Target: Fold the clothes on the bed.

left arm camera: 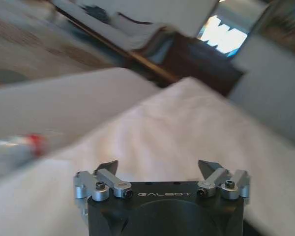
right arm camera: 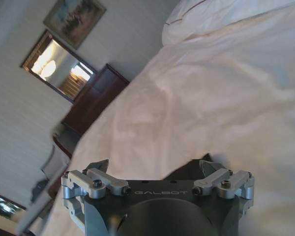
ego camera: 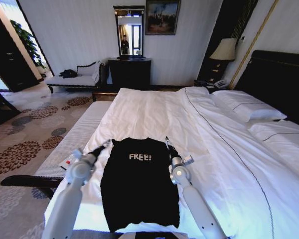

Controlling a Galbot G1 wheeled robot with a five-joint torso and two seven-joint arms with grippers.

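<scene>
Head view, one T-shirt [ego camera: 139,184], one bed [ego camera: 154,114], two grippers spread

We count one T-shirt [ego camera: 139,181], one bed [ego camera: 154,114], two pillows [ego camera: 249,107], two grippers, one tube [ego camera: 67,162].

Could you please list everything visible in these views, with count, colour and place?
T-shirt: one, black with white FREE! lettering, flat on the bed's near end.
Bed: one, white sheets, dark headboard.
Pillows: two, white, by the headboard.
Tube: one, white with red cap, on the bed's left edge.
Bench: one, pale, by the far wall.
Lamp: one, cream shade, beside the bed.
Mirror: one, dark frame, far wall.
Left gripper: open, at the shirt's left shoulder.
Right gripper: open, at the shirt's right shoulder.
</scene>
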